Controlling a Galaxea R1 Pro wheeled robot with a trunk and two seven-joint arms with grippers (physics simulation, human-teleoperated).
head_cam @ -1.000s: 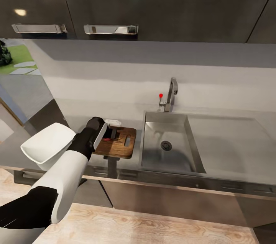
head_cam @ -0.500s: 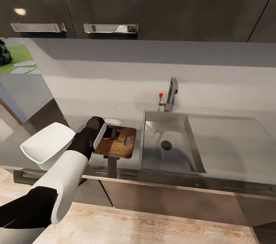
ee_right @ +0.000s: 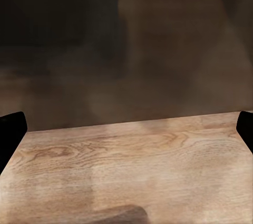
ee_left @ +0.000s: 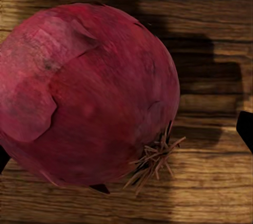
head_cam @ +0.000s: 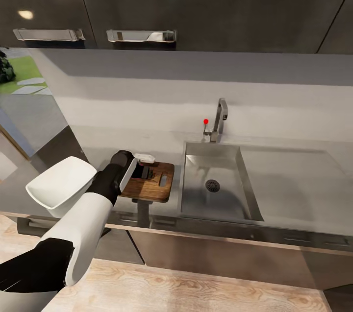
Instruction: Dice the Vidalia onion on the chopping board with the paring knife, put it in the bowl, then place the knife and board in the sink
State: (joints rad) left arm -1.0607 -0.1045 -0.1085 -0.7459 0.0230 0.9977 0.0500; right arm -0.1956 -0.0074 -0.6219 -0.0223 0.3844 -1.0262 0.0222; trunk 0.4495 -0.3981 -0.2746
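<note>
Fingers of the left gripper (head_cam: 142, 165) stand apart over the brown wooden chopping board (head_cam: 159, 189), either side of the dark red, papery-skinned onion (ee_left: 87, 95) lying on it — not clamped. Rightward sits the stainless-steel sink (head_cam: 196, 194). Right gripper (ee_right: 126, 124) — spread wide above wood-grain floor (ee_right: 132, 171).

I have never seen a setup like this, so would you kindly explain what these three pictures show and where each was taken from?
These are simulator renders of a two-armed wheeled robot at a kitchen counter. The head camera looks down on the grey countertop, a white square bowl, a brown wooden chopping board and a stainless-steel sink. The left arm reaches over the board. The camera by the left gripper shows a dark red onion resting on that board between the open gripper fingers. The right gripper camera looks at a wooden floor, holding nothing.
</note>
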